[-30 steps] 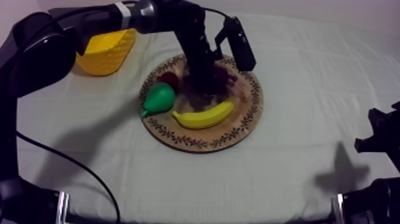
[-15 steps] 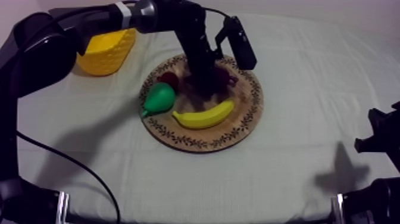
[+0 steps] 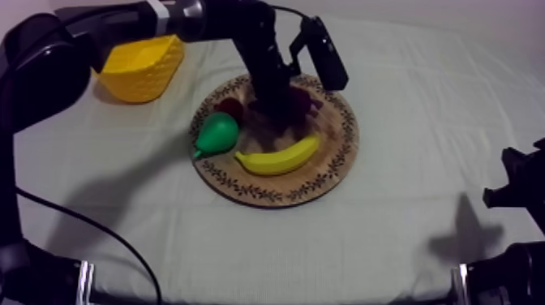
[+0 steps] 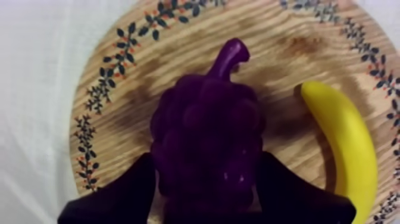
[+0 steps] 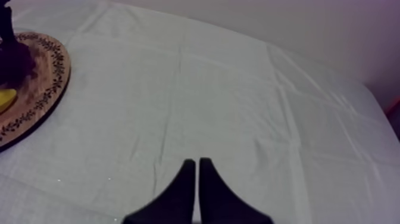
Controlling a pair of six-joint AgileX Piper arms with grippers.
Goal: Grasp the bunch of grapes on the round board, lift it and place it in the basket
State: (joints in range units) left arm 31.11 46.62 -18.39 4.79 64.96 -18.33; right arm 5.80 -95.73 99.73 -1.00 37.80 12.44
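The purple bunch of grapes point(image 4: 208, 113) lies on the round wooden board point(image 4: 119, 113) with its stem pointing away from the wrist camera. My left gripper point(image 4: 207, 156) is shut on it, one black finger pressed against each side. From above, the left arm comes in from the upper left and my left gripper point(image 3: 280, 104) stands over the board's point(image 3: 276, 195) back half, with the grapes point(image 3: 302, 103) partly hidden under it. The yellow basket point(image 3: 146, 69) stands at the back left. My right gripper point(image 5: 197, 159) is shut on nothing, low over the cloth.
On the board also lie a green pear point(image 3: 217, 134), a small red fruit point(image 3: 229, 106) and a banana point(image 3: 278, 156), all close to the grapes. The banana point(image 4: 345, 143) lies just beside the gripper. The right arm point(image 3: 519, 182) rests at the table's right edge.
My left arm has shifted slightly upward, with the grapes still between its fingers. The right arm has not moved.
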